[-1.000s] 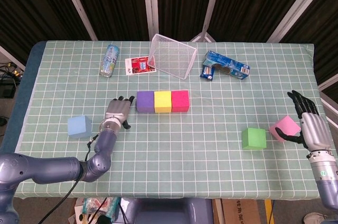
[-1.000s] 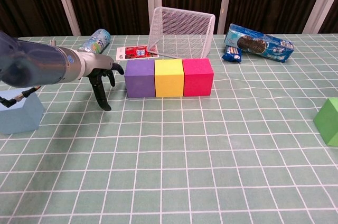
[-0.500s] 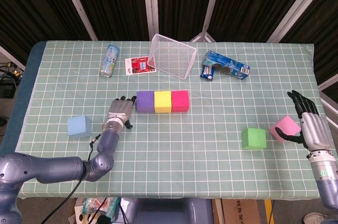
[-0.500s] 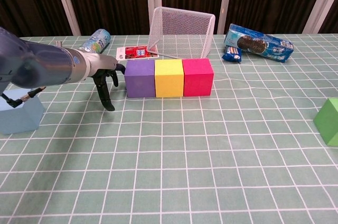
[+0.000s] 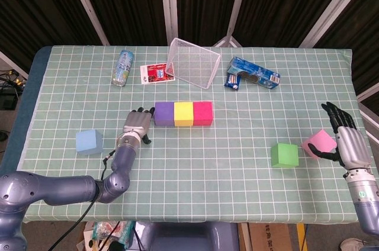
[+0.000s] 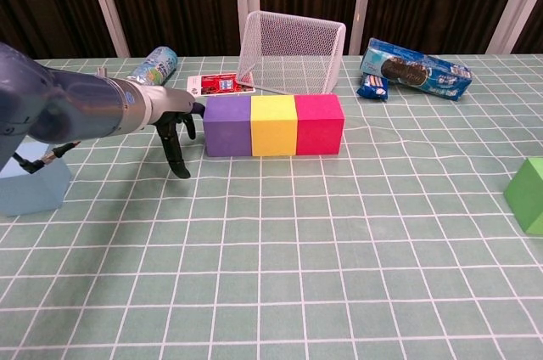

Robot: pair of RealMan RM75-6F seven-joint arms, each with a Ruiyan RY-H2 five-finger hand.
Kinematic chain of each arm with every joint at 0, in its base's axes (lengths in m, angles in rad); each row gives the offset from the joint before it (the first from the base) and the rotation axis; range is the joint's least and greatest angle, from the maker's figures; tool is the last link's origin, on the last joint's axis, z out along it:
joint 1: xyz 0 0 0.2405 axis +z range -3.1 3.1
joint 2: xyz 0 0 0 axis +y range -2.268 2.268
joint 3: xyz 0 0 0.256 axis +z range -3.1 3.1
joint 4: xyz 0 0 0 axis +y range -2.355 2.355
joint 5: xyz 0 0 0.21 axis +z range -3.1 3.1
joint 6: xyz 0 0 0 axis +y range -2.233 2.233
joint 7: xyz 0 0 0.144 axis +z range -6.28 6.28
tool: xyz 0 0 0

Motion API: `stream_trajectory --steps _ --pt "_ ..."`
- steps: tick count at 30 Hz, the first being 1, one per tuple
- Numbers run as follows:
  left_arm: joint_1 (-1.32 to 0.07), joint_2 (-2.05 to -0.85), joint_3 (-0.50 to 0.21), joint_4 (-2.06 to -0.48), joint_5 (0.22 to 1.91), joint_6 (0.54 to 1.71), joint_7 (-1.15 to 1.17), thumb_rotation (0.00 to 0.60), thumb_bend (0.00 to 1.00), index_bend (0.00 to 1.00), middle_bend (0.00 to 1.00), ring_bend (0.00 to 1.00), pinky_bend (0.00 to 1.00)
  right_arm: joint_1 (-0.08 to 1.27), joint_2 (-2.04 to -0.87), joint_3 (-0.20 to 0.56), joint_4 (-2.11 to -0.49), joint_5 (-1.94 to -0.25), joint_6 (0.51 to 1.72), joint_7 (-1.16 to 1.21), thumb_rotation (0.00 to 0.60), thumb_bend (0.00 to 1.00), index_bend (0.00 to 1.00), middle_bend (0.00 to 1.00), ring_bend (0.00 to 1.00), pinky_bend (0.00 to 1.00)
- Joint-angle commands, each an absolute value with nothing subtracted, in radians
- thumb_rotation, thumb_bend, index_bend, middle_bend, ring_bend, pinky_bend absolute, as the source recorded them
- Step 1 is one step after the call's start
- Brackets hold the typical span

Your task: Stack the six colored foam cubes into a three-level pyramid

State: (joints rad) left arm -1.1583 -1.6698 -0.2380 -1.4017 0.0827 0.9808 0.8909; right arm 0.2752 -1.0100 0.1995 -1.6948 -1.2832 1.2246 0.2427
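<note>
- Base row in place: purple cube (image 6: 227, 126), yellow cube (image 6: 273, 126) and red cube (image 6: 319, 124) sit flush, side by side, at mid-counter (image 5: 195, 162).
- Left hand (image 5: 135, 127) hangs fingers-down just beside the purple cube's outer face, holding nothing. Chest view suggests a fingertip at that face; actual contact cannot be told.
- Step in hand, as judged: squaring up the base row. Push flat along the row's line and lightly, since foam shifts easily, and a skewed push would open gaps.
- Right hand (image 5: 346, 143) is at the counter's right edge, fingers spread, held up above the pink cube's height. No closed grasp seen.
- Green cube (image 5: 284, 155) lies near the pink one; blue cube (image 5: 89, 142) is well apart on the left. All three are unstacked.
- Containers: wire basket (image 5: 193, 63) behind the row is tipped on its side, with nothing visible inside.
- Cookie packet (image 5: 252, 74), can (image 5: 123, 67) and card (image 5: 157, 73) lie at the back.
</note>
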Motion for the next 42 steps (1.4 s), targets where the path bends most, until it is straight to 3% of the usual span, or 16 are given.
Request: stream_trajectory --steps 1,16,23,33,42 --pt "-1.158 -1.673 -0.24 -1.399 0.087 0.981 0.888 0.6 0.24 0.06 0.18 0.08 0.16 0.275 -1.01 0.199 -1.695 -1.284 1.225 0.243 0.6 0.26 0.0 0.0 0.0 0.0" --pt "-1.143 -1.653 -0.235 -1.411 0.081 0.992 0.894 0.6 0.24 0.05 0.18 0.08 0.16 0.277 -1.012 0.197 -1.689 -1.278 1.218 0.235 0.6 0.26 0.0 0.0 0.0 0.0" --pt "-1.094 -1.571 -0.232 -1.518 0.143 1.044 0.846 0.6 0.24 0.05 0.18 0.08 0.16 0.277 -1.016 0.196 -1.682 -1.275 1.216 0.226 0.6 0.26 0.0 0.0 0.0 0.0" --pt "-0.884 -1.322 -0.227 -1.862 0.503 1.242 0.577 0.6 0.16 0.02 0.13 0.04 0.13 0.276 -1.022 0.191 -1.684 -1.278 1.221 0.201 0.6 0.26 0.0 0.0 0.0 0.0" --pt "-0.655 -1.194 -0.134 -2.002 0.834 1.417 0.334 0.6 0.09 0.0 0.02 0.0 0.08 0.274 -1.012 0.187 -1.708 -1.279 1.237 0.139 0.6 0.26 0.0 0.0 0.0 0.0"
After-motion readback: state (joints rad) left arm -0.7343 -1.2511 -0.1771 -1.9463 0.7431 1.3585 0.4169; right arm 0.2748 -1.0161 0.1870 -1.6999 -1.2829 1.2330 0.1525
